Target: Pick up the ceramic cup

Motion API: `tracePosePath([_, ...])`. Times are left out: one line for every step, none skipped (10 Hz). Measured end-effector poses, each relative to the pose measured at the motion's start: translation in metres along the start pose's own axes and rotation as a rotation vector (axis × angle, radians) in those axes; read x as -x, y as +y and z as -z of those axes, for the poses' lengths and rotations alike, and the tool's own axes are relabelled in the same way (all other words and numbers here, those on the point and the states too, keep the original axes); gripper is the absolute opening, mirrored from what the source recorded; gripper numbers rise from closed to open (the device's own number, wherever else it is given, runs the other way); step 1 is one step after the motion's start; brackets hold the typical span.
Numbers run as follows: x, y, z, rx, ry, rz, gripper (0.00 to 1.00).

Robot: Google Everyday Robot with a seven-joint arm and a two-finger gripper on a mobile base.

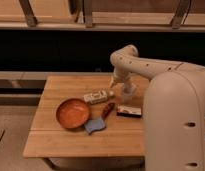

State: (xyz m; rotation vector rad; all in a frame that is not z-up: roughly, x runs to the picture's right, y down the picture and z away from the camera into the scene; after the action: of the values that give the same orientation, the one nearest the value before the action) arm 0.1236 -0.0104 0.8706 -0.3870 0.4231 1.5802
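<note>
The ceramic cup is a small pale cup standing on the wooden table, right of centre toward the back. My gripper hangs at the end of the white arm, above and to the left of the cup, and hides part of it. The arm bends down from a joint at the upper middle. Whether the gripper touches the cup does not show.
A wide orange bowl sits left of centre. A white bottle lies beside it, with a reddish-brown item, a blue object and a flat packet nearby. My large white arm body covers the table's right side.
</note>
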Motion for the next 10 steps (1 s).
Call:
tracePosePath([-0.005,-0.013,-0.011,0.014,0.024,-0.037,0.65])
tracePosePath([-0.009,-0.018,-0.018,0.017,0.043,-0.052,0.65])
tracePosePath([-0.017,-0.023,-0.029,0.011,0.076,-0.056,0.61])
tracePosePath([-0.024,-0.028,-0.037,-0.008,0.110,-0.045,0.53])
tracePosePath([-0.026,-0.030,-0.044,-0.022,0.126,-0.032,0.43])
tracePosePath([-0.026,-0.030,-0.046,-0.033,0.136,-0.021,0.33])
tracePosePath([-0.021,-0.031,-0.046,-0.042,0.131,-0.011,0.22])
tracePosePath([-0.014,-0.030,-0.040,-0.050,0.114,-0.002,0.13])
tracePosePath([-0.004,-0.025,-0.028,-0.061,0.087,0.014,0.04])
tracePosePath([0.014,-0.015,-0.005,-0.066,0.029,0.042,0.00])
